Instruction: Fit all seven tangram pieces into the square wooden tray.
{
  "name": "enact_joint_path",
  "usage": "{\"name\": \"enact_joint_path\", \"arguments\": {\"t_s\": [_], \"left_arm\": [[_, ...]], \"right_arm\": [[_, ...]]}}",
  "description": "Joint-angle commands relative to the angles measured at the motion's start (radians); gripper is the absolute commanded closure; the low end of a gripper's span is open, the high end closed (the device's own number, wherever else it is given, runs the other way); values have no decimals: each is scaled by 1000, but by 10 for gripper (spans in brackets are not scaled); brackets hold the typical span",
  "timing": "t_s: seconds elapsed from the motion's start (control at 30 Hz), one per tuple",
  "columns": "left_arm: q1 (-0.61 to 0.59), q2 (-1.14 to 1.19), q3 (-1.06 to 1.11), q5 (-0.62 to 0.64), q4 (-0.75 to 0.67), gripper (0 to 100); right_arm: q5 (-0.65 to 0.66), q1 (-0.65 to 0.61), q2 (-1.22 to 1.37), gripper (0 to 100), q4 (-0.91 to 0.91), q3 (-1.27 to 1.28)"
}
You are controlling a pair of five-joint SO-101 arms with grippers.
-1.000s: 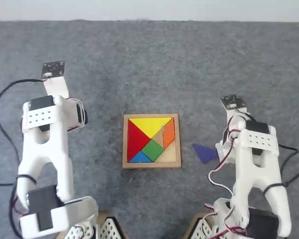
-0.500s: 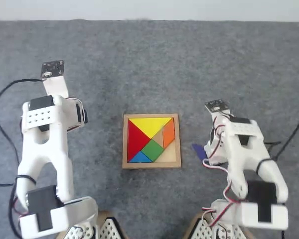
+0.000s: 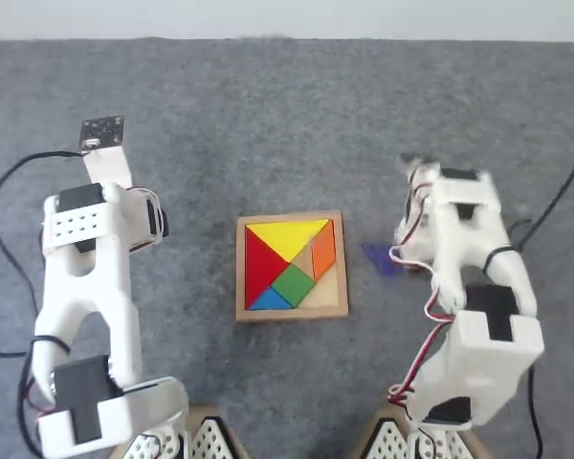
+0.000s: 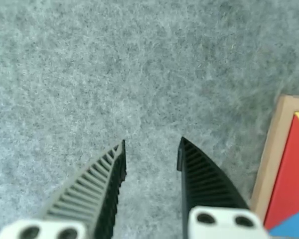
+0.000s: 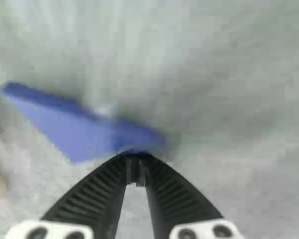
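The square wooden tray [image 3: 292, 313] lies mid-table and holds a yellow triangle [image 3: 287, 239], a red triangle [image 3: 260, 266], a green square [image 3: 294, 284], an orange piece [image 3: 323, 256] and a small blue triangle [image 3: 268, 300]. Bare wood shows at its near right corner [image 3: 327, 295]. Just right of the tray is a blue-violet piece [image 3: 376, 258], with my right gripper [image 5: 134, 162] shut against the edge of that piece [image 5: 79, 132]. My left gripper [image 4: 152, 149] stands open over bare carpet, left of the tray's rim [image 4: 269, 159].
Grey carpet covers the table. The left arm [image 3: 86, 249] stands well left of the tray, the right arm [image 3: 464, 258] close to its right side. Cables trail beside both arm bases.
The right arm has swung away from its base and toward the tray, pushing the blue-violet piece farther back and slightly left. The left arm has kept still.
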Motion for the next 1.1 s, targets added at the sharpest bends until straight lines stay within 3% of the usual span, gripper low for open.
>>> {"name": "enact_joint_path", "arguments": {"t_s": [0.0, 0.3, 0.4, 0.53, 0.77, 0.83, 1.07], "left_arm": [[2, -29, -10, -11, -25, 834], [2, -29, -8, -11, -25, 834], [3, -29, -8, -11, -25, 834], [6, -29, -8, -11, -25, 834], [2, -29, -5, -11, -25, 834], [2, -29, -5, -20, -25, 834], [2, -29, -10, -38, -25, 834]], "right_arm": [[-12, 18, -45, 990, 51, -141], [-35, -41, 16, 990, 18, -140], [-232, -64, 10, 990, 16, -143], [-598, -137, -82, 957, 22, -144], [-1281, -274, -136, 690, 18, -89], [-1329, -272, -127, 651, -45, -41], [-1335, -269, -28, 656, -177, 49]]}}
